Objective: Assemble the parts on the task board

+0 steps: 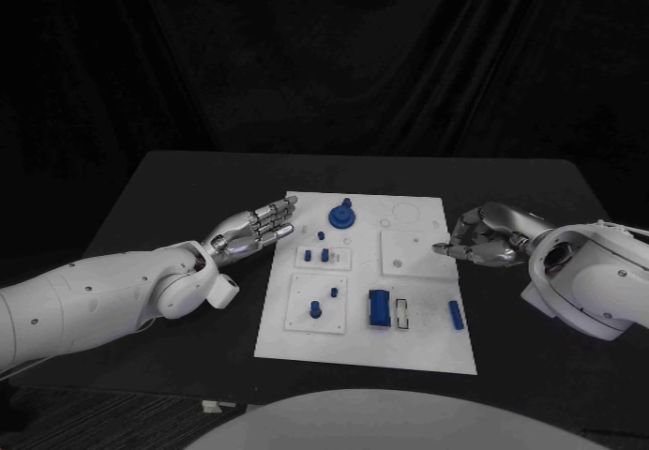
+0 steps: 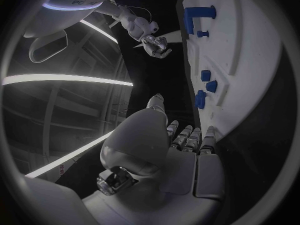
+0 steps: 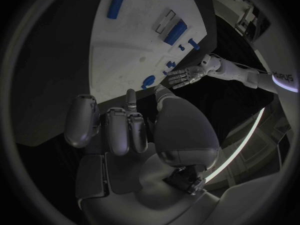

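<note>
Both robot hands hold nothing: the left robot hand (image 1: 257,225), fingers apart, is nearer the round blue part (image 1: 342,217); the right robot hand (image 1: 483,239) is curled.

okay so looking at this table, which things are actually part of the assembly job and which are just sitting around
Part of the job:
task board
blue round part
blue block
blue bar
small blue pegs
left hand, open, beside the board
right hand, fingers curled, at the board's edge

Just there:
black table
</note>
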Tool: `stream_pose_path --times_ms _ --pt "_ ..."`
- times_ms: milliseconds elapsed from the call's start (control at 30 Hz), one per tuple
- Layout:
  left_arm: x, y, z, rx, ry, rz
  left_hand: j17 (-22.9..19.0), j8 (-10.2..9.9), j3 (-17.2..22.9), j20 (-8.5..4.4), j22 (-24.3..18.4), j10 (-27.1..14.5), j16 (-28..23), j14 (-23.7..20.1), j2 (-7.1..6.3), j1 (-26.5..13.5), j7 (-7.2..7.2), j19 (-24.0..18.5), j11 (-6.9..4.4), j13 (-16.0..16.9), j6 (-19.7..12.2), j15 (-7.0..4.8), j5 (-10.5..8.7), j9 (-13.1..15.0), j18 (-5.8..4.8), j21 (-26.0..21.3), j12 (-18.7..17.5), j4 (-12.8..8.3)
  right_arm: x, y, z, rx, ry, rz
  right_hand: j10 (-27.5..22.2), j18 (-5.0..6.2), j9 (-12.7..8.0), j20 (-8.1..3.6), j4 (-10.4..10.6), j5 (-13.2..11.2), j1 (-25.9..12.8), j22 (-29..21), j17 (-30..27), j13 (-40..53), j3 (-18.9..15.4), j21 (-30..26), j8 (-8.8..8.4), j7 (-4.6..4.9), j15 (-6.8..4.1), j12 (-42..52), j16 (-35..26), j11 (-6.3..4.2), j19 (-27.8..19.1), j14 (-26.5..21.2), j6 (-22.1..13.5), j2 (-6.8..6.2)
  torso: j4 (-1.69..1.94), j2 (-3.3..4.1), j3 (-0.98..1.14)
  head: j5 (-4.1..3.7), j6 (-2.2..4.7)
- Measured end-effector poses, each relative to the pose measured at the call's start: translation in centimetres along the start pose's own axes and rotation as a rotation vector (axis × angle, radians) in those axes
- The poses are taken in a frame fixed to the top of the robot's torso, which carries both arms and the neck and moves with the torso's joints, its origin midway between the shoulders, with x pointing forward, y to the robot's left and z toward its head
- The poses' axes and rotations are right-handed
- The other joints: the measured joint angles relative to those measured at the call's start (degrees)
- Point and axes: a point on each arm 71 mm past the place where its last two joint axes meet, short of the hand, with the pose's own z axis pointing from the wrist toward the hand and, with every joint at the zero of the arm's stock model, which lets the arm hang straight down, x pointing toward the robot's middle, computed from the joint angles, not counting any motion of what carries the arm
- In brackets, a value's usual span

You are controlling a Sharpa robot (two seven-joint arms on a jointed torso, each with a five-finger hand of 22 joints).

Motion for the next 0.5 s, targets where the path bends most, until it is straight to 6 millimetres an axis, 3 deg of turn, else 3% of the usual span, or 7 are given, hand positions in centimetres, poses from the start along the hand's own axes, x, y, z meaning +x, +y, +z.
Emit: stream_pose_path --times_ms 67,167,233,267,300,367,500 --pt "0.0 -0.1 0.0 0.013 -0.009 0.007 -0.01 -0.14 -0.29 -0.95 -0.05 -0.33 0.0 -0.07 -0.2 -0.2 -1.92 -0.05 -1.55 -0.1 -0.71 -0.75 -0.81 -0.13 0.0 0.0 -0.53 -0.02 0.1 -0.4 0.2 0.036 0.042 0.009 0.0 -0.66 0.32 -0.01 0.07 0.0 -0.47 0.0 0.0 0.0 -0.47 1.81 -1.3 -0.23 -0.04 0.0 0.48 0.0 0.0 0.04 1.36 0.46 0.01 -0.01 -0.01 -0.03 0.0" --pt "-0.1 -0.2 0.0 0.029 -0.023 0.017 -0.01 -0.15 -0.92 -2.12 -0.1 -0.73 0.0 -0.01 -0.46 -0.46 -3.52 -0.1 -3.9 -0.27 -0.9 -1.85 -1.88 -0.13 0.01 -0.21 -0.98 -0.02 0.5 -0.7 0.3 0.078 0.099 0.002 -0.08 -0.96 0.74 -0.33 -0.19 0.15 -1.64 0.0 0.0 0.0 -0.83 3.34 -3.93 -0.53 -0.15 0.0 1.16 -0.5 0.06 -0.06 3.72 1.27 0.01 -0.07 -0.08 -0.18 0.0" --pt "-0.1 -0.3 0.0 0.036 -0.033 0.025 -0.01 -0.15 -1.04 -2.96 -0.11 -0.8 0.0 -0.02 -0.52 -0.52 -3.94 -0.1 -5.15 -0.27 -0.49 -2.83 -2.46 -0.13 0.0 -0.22 -1.01 0.0 0.7 -0.9 0.4 0.099 0.13 -0.011 -0.08 -0.96 1.19 -0.41 -0.19 1.82 -1.63 0.0 0.0 0.0 -0.83 4.11 -5.29 -0.7 -0.45 0.0 1.16 -0.5 -0.01 0.03 5.1 1.28 0.03 -0.09 -0.11 -0.27 0.0" --pt "-0.1 -0.3 0.0 0.039 -0.038 0.028 -0.01 -0.15 -1.13 -3.38 -0.12 -0.77 0.0 0.0 -1.0 -0.52 -4.14 -0.09 -5.72 -0.27 -0.29 -3.48 -2.63 -0.13 0.0 -0.22 -1.01 -0.09 0.9 -1.0 0.4 0.11 0.145 -0.019 -0.08 -0.96 1.59 -0.4 -0.21 4.05 -1.55 0.0 0.0 0.0 -0.81 4.53 -5.94 -0.82 -0.45 0.0 1.16 -0.5 -0.01 0.03 5.85 1.21 0.03 -0.09 -0.1 -0.27 0.0" --pt "-0.1 -0.4 0.1 0.043 -0.044 0.033 -0.01 -0.15 -1.2 -3.49 -0.12 -0.69 0.0 -0.08 -0.99 -0.52 -4.23 -0.15 -6.02 -0.27 -0.19 -3.78 -2.63 -0.13 0.0 -0.22 -1.01 -0.16 1.1 -1.1 0.3 0.123 0.164 -0.029 -0.08 -0.95 2.02 -0.4 -0.45 6.08 -1.22 0.0 0.0 0.0 -0.57 4.94 -6.61 -0.88 -0.45 0.0 1.41 -0.5 -0.01 0.03 6.37 1.11 0.03 -0.08 -0.1 -0.27 0.0" --pt "-0.1 -0.4 0.1 0.048 -0.052 0.04 0.0 -0.15 -1.2 -3.49 -0.12 -0.69 0.0 0.01 -0.99 -0.52 -4.23 -0.15 -6.02 -0.27 -0.19 -3.87 -2.63 -0.13 0.0 -0.22 -1.01 -0.16 1.4 -1.3 0.3 0.139 0.187 -0.045 -0.08 -0.96 2.77 -0.4 -0.51 7.83 -0.57 0.0 0.0 0.0 -0.5 5.19 -6.93 -1.0 -0.45 0.0 1.55 -0.5 -0.01 0.03 7.17 0.9 0.03 -0.04 -0.08 -0.36 0.0" --pt "-0.2 -0.4 0.1 0.054 -0.065 0.05 0.0 -0.15 -1.2 -3.49 -0.12 -0.7 0.0 -0.01 -0.99 -0.52 -4.19 -0.15 -6.02 -0.27 -0.24 -3.85 -2.43 -0.13 0.0 -0.22 -1.01 -0.16 2.0 -1.5 0.1 0.16 0.222 -0.084 -0.09 -0.95 3.54 -0.61 -0.89 8.22 0.03 0.0 0.0 -0.01 -0.4 5.61 -7.44 -1.11 -0.65 0.0 1.55 -0.5 0.2 -0.17 7.33 0.72 0.02 0.03 -0.04 -0.54 0.0"
